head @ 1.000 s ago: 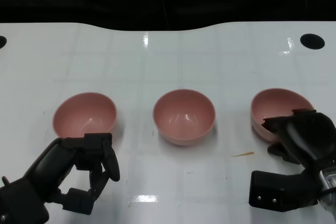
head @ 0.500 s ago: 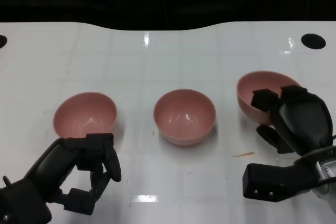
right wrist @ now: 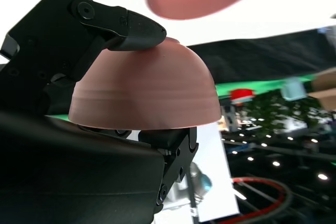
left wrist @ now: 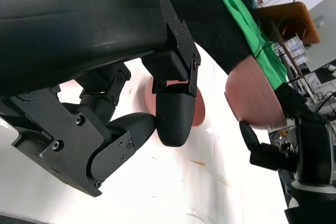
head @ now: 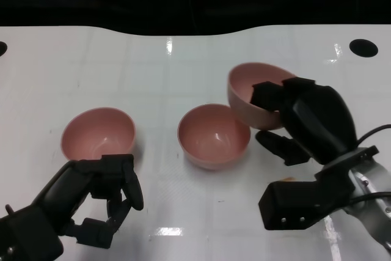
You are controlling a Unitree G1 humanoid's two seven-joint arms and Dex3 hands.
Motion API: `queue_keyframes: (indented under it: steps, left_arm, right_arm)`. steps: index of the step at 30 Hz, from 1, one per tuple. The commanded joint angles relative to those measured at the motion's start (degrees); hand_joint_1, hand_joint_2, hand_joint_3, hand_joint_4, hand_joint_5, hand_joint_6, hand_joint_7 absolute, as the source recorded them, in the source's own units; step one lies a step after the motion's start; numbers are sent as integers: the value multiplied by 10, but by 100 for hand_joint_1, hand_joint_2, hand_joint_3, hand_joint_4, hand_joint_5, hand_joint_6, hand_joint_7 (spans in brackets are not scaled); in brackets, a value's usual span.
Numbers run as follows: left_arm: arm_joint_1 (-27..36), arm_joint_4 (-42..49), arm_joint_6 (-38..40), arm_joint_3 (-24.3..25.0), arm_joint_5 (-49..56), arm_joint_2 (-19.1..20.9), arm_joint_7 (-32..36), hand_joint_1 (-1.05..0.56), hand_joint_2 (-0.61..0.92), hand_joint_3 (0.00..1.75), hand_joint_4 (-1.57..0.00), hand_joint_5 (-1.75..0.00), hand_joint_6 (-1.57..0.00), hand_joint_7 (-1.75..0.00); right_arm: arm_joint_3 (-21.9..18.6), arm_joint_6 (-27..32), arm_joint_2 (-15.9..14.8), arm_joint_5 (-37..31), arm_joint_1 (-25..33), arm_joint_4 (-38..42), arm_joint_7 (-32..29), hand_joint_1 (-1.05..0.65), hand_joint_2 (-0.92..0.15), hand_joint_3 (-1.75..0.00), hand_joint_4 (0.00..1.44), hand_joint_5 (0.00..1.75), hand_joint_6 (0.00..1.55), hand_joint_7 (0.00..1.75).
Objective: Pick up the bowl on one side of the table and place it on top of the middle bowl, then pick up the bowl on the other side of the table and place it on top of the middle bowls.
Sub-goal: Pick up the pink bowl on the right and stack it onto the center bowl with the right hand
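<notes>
Item: first stacking step. We held one pink round plastic bowl [head: 256, 93] clasped in our right robot hand [head: 305, 117], lifted, just beside the middle pink bowl [head: 214, 136]. Left robot hand [head: 101, 197] curled, holding nothing, near the left pink bowl [head: 98, 134] on the white counter [head: 183, 65]. Next, we judged: centre over the middle bowl, lower, release.

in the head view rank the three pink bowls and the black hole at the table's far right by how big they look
1. Held bowl in the right hand: looks largest, but it is lifted nearer the camera and partly covered, so unsure.
2. Middle bowl and left bowl: about alike, not ranked.
3. Black hole: clearly smallest.
</notes>
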Motion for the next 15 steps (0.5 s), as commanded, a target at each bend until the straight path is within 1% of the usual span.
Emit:
queue_keyframes:
  steps: [1,3,5,7,10,13,15]
  left_arm:
    - [1,4,-10,2,1,5,7,-16,41,132,-91,-175,-81,-155]
    - [2,5,-9,2,0,3,9,-16,40,132,-91,-174,-82,-154]
    - [2,7,-11,1,-1,1,9,-16,40,134,-92,-173,-83,-153]
    - [2,9,-15,0,0,0,9,-16,41,132,-92,-173,-83,-152]
    - [0,15,-25,-1,5,0,12,-17,40,135,-92,-173,-82,-153]
    - [0,15,-24,-2,5,-1,13,-17,40,135,-92,-173,-82,-154]
    - [-1,16,-28,-3,8,-2,14,-17,40,135,-92,-173,-82,-154]
  right_arm:
    - [0,-8,9,8,-14,-12,25,-23,-37,-132,99,175,76,175]
    - [3,-9,16,1,-19,-11,30,-22,-38,-132,98,175,77,171]
    - [9,-3,23,-14,-25,-7,31,-20,-35,-132,98,175,81,163]
    - [14,-7,27,-23,-31,1,27,-20,-32,-134,98,175,82,160]
    - [21,-20,33,-26,-40,18,22,-17,-25,-139,98,175,79,172]
    - [27,-23,40,-28,-47,32,20,-15,-23,-138,100,175,79,174]
    - [31,-22,47,-31,-53,46,21,-15,-24,-138,101,175,79,175]
